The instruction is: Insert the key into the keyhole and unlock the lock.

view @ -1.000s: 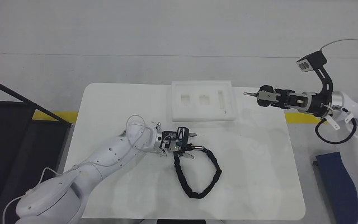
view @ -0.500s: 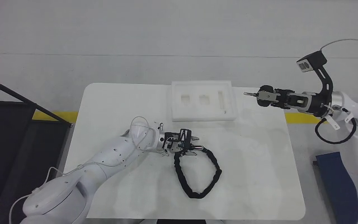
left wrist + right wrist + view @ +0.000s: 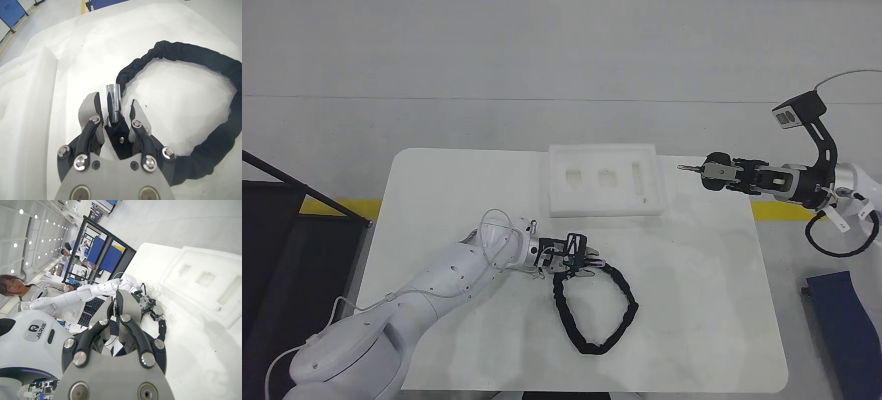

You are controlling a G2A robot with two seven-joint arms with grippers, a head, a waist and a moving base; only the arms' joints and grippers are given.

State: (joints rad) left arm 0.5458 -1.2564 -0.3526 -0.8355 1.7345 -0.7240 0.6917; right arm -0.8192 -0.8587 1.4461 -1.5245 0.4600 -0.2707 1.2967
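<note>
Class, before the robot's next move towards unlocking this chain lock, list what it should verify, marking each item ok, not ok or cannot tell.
1. Key pinched in right gripper: ok.
2. Lock cylinder sits between the fingers of the left gripper: ok.
3. Left gripper clamped on the cylinder: not ok, fingers open.
4. Key close to the cylinder: not ok, far apart across the table.
5. Keyhole turned towards the key: cannot tell.
6. Chain lying flat, clear of the fingers: ok.

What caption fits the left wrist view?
Left gripper open around the chrome lock cylinder of a black sleeved chain on the white table.
</note>
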